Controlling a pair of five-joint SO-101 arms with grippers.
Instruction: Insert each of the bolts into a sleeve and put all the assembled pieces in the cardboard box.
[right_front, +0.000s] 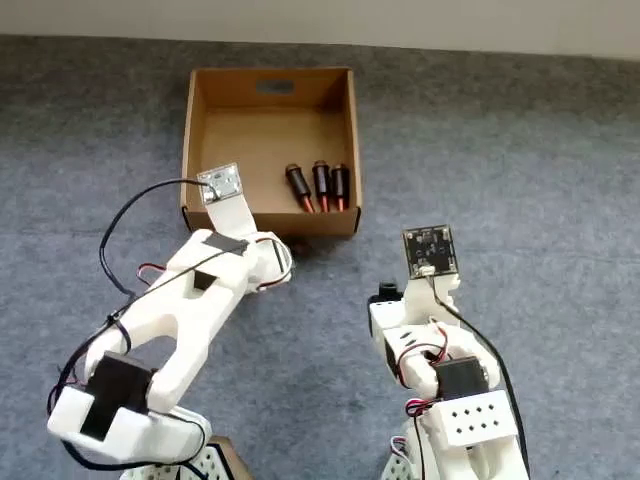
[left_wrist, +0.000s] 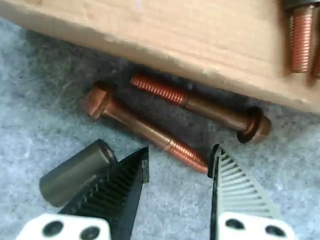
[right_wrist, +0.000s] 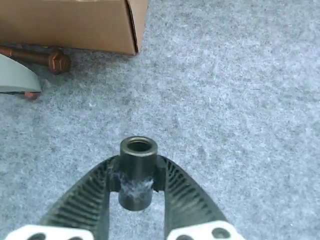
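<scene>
The cardboard box (right_front: 268, 222) holds three assembled pieces (right_front: 320, 187). Two copper bolts lie loose on the carpet against its front wall, one nearer me (left_wrist: 142, 127) and one closer to the wall (left_wrist: 200, 105). My left gripper (left_wrist: 180, 156) hovers open over the nearer bolt's threaded end, and a dark sleeve (left_wrist: 75, 172) lies beside its black finger (left_wrist: 120, 185). My right gripper (right_wrist: 136, 166) is shut on a black sleeve (right_wrist: 137, 172), held upright with its bore facing up, over bare carpet to the right of the box corner (right_wrist: 132, 30).
Grey carpet covers the whole table. The right wrist view shows one bolt's hex head (right_wrist: 59, 61) by the box wall and the left gripper's grey finger (right_wrist: 15, 77). Open carpet lies right of the box.
</scene>
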